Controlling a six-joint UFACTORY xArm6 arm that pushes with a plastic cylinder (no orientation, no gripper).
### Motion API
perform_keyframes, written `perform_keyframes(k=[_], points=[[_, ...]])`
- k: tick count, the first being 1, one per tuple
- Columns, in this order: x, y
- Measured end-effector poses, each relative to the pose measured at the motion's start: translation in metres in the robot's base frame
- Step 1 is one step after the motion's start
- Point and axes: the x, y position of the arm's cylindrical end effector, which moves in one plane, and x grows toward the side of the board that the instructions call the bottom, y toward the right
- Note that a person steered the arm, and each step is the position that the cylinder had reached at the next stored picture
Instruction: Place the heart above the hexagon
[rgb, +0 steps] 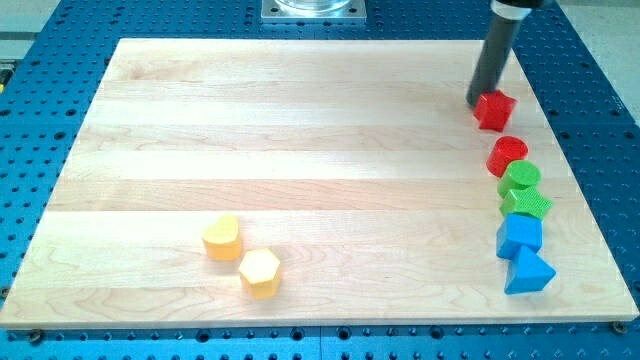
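Observation:
A yellow heart (221, 237) lies at the board's lower left of centre. A yellow hexagon (260, 272) sits just below and to the right of it, nearly touching. My tip (479, 101) is at the view's upper right, far from both, right beside the upper left edge of a red block (494, 110).
Down the right edge runs a column of blocks: a red cylinder (507, 155), a green cylinder (521, 178), a green star-like block (527, 204), a blue cube (520, 235), a blue triangle (527, 272). The wooden board (300, 130) rests on a blue perforated table.

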Motion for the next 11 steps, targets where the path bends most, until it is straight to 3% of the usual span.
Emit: perform_keyframes(k=[3,4,5,6,7,8,9,10,11], points=[[0.026,0.001],[0.017,-0.09],[0.038,-0.227],[0.095,-0.322],[0.18,-0.438],[0.248,-0.445],[0.244,-0.376],[0.2,-0.335],[0.193,-0.309]])
